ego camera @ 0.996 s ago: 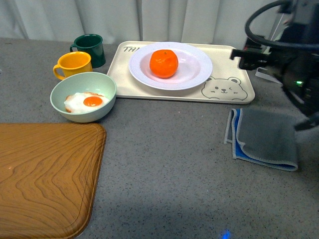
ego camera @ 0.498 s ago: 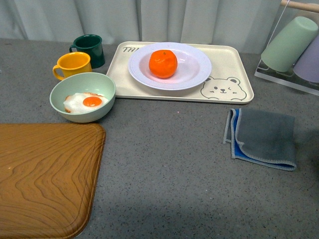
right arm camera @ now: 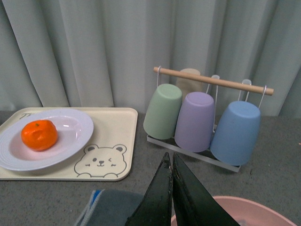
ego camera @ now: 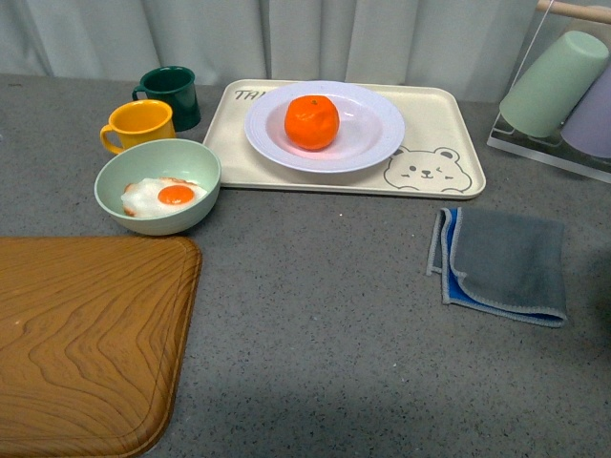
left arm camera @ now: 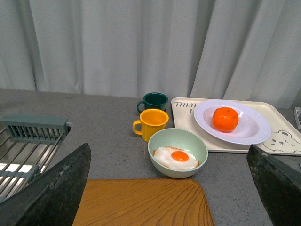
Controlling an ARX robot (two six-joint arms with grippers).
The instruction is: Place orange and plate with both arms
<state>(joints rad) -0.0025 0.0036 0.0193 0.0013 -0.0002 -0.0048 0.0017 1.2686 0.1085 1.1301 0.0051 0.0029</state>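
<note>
The orange [ego camera: 312, 122] is bright orange on a glossy white plate [ego camera: 382, 129]. The beige tray [ego camera: 431, 170] bears a bear-face drawing, and the table [ego camera: 315, 315] is speckled grey.

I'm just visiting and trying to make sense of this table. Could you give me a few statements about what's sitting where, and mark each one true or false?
1. The orange sits on the white plate. True.
2. The plate rests on the wooden board. False: it rests on the beige bear tray.
3. The pale green bowl holds a fried egg. True.
4. The yellow mug stands on the tray. False: it stands on the table, beside the dark green mug.
5. The right gripper is wide open. False: in the right wrist view its fingers are closed together, holding nothing.
6. A folded grey cloth lies near the tray. True.
</note>
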